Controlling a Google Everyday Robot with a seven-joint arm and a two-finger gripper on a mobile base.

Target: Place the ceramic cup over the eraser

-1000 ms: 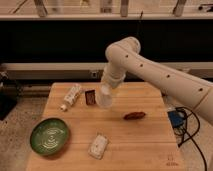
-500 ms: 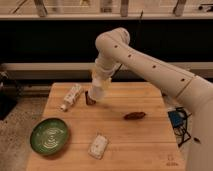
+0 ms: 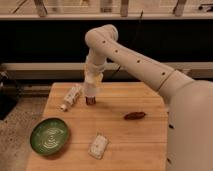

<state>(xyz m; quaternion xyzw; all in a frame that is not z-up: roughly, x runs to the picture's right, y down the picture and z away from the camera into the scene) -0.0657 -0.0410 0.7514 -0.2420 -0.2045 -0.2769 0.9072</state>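
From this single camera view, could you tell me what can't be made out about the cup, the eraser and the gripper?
- Gripper: high over the table's back part beside the white bottle; its fingers blur into the pale wrist.
- Ceramic cup: not separable from the pale gripper end, so whether it is held is unclear.
- Eraser: only a small dark patch shows under the gripper; contact cannot be judged.
- Bottle label: too small to read.
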